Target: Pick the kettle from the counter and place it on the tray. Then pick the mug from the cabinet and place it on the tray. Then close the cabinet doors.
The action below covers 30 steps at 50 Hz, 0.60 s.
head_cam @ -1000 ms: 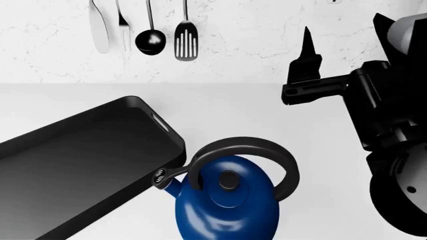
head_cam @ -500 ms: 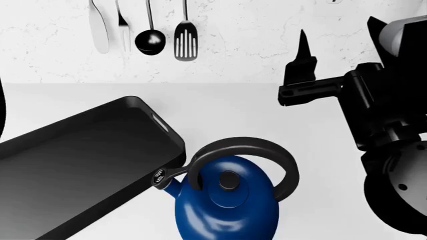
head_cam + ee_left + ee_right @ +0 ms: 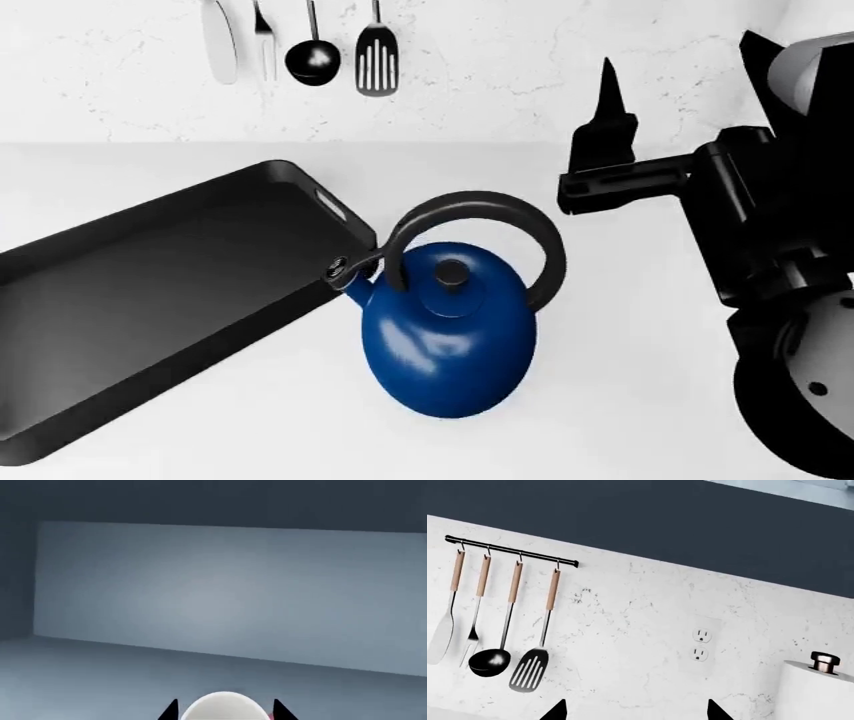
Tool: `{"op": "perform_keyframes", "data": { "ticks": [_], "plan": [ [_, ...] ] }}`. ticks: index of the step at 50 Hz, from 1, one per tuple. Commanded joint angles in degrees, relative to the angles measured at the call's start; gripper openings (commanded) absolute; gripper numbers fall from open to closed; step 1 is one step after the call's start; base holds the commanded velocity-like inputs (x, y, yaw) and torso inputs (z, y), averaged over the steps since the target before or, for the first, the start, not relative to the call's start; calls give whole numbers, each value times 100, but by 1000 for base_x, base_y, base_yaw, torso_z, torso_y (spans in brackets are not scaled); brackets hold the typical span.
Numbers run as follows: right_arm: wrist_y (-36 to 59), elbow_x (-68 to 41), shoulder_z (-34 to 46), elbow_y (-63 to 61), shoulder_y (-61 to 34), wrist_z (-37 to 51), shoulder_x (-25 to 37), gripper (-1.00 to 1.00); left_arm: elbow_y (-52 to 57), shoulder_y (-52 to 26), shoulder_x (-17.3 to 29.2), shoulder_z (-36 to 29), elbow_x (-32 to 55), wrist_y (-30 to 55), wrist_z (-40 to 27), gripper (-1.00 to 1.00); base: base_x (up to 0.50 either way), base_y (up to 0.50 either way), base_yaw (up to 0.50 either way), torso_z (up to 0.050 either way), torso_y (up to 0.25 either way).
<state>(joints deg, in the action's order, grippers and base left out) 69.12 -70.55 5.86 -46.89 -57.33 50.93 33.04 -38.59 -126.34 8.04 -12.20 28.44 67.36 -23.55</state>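
Note:
The deep-blue kettle (image 3: pixel 447 330) stands on the white counter (image 3: pixel 627 400), its spout touching the long rim of the black tray (image 3: pixel 160 290), which holds nothing. My right gripper (image 3: pixel 637 712) hangs open and empty above the counter, right of the kettle, facing the wall; one of its fingers (image 3: pixel 611 100) shows in the head view. My left gripper (image 3: pixel 225 712) is out of the head view, inside the cabinet (image 3: pixel 227 595). Its fingertips press close on both sides of the mug (image 3: pixel 223 707), whose white inside and a sliver of red show.
Several utensils (image 3: pixel 314 45) hang from a rail (image 3: pixel 514 550) on the marbled wall, under dark cabinets. A wall outlet (image 3: pixel 700 645) and a white paper roll (image 3: pixel 814 690) are to the right. My bulky right arm (image 3: pixel 787 280) fills the right side.
The head view has shifted: kettle and tray now sit higher in the frame and look smaller. A dark shape at the left edge half a second ago is gone. The right arm barely moved.

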Motion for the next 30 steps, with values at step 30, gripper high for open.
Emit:
{"op": "perform_keyframes", "data": {
  "ticks": [30],
  "plan": [
    [-292,119,31,-30,210,-37,97,100,3221,1970,509,1016,1238,2028,-821,-100,-153,0,0,0,0]
  ]
}}
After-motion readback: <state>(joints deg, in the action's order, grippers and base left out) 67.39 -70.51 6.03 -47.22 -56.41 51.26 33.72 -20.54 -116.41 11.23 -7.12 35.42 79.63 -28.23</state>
